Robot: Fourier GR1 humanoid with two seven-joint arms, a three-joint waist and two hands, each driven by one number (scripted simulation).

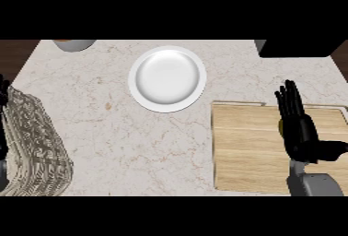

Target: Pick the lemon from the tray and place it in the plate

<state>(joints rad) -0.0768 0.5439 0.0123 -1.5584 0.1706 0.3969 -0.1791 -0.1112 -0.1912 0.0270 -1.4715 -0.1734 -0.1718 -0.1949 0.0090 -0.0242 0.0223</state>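
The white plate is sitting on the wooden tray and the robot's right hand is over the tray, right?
Not quite. The head view shows the white plate on the marble counter, up and left of the wooden tray, not on it. The right hand is over the tray, as you said.

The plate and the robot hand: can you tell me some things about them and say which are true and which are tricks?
1. The white plate has nothing on it. True.
2. The right robot hand is over the plate. False: it is over the wooden tray, to the right of the plate.
3. The right robot hand's fingers are straight. True.
4. The lemon already lies in the plate. False: only a sliver of yellow shows at the right robot hand's edge, over the tray.
5. A wicker basket stands at the counter's left edge. True.
6. The tray touches the plate. False: bare counter shows between them.
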